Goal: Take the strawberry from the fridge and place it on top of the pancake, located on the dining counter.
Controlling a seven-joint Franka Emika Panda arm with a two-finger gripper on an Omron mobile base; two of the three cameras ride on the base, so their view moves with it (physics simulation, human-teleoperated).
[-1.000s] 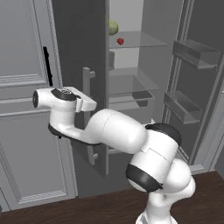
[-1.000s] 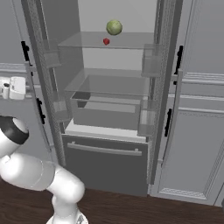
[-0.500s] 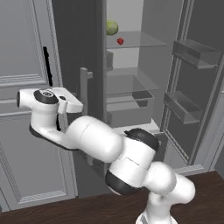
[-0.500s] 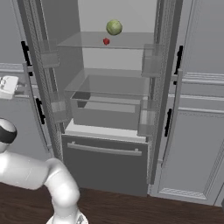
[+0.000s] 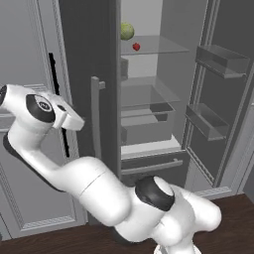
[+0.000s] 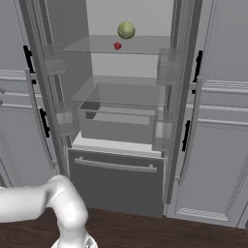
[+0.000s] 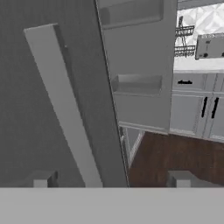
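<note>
The arm reaches far out to the left side of the left base view, in front of the light grey cabinets [image 5: 30, 99] with their black handle [image 5: 52, 74]. In the hand view the gripper [image 7: 111, 179] faces the dark outer face of the left fridge door [image 7: 48, 87], its long grey bar handle [image 7: 65, 109] running diagonally between the two fingertips [image 7: 41, 178]. The jaws stand wide apart and hold nothing — the handle lies in line with the gap, but contact cannot be confirmed.

Moving right, the fridge [image 6: 121, 121] stands with both doors open, pale interior exposed. On the upper glass shelf [image 6: 97, 47] sits the strawberry [image 6: 117, 46], small and bright red, near the front edge of the shelf; the cabbage [image 6: 126, 30] lies just behind it and slightly right (near it, whether touching cannot be told). In the left base view the strawberry [image 5: 136, 46] appears right of the cabbage [image 5: 127, 31]. Below the shelf — a clear drawer [image 6: 118, 116], then the dark freezer drawer [image 6: 116, 181].

The right door [image 5: 218, 89] carries clear bins.
</note>
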